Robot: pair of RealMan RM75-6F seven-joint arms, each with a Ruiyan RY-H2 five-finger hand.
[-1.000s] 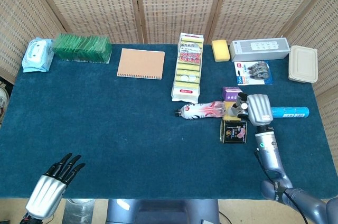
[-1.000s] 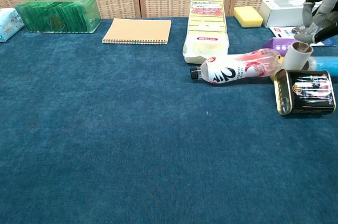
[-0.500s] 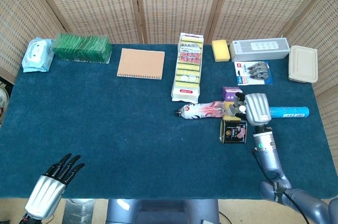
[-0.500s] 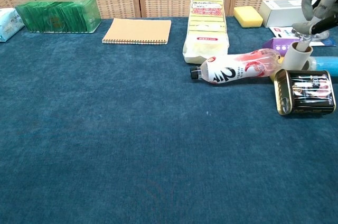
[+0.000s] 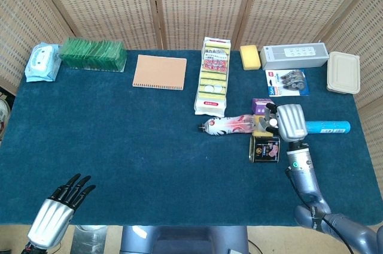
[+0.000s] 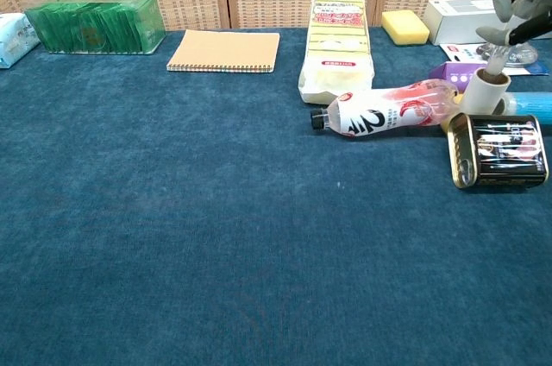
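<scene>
The right hand hangs over the cluster near the table's right edge, fingers closed around a clear object with a white top. In the chest view its fingertips sit just above the upright white roller, not clearly touching it. That roller stands jammed in tight: the lying pink-label bottle runs off to its left, the black tin can lies on its side just in front, the small purple box is behind, and the blue tube lies toward the right edge.

The left hand is way off at the front-left corner, reaching in over the table edge, fingers straight and held close together, empty.

What could go wrong, I'd guess: the roller is narrow and standing on end, so a slightly off-center touch could tip it into the bottle, and the bottle is on its round side, so a nudge could roll it.

Count along the back edge of the blue table: one wipes pack, one green box, one notebook, one sponge multipack, one loose yellow sponge, one white box, one tape pack, one lidded container.
</scene>
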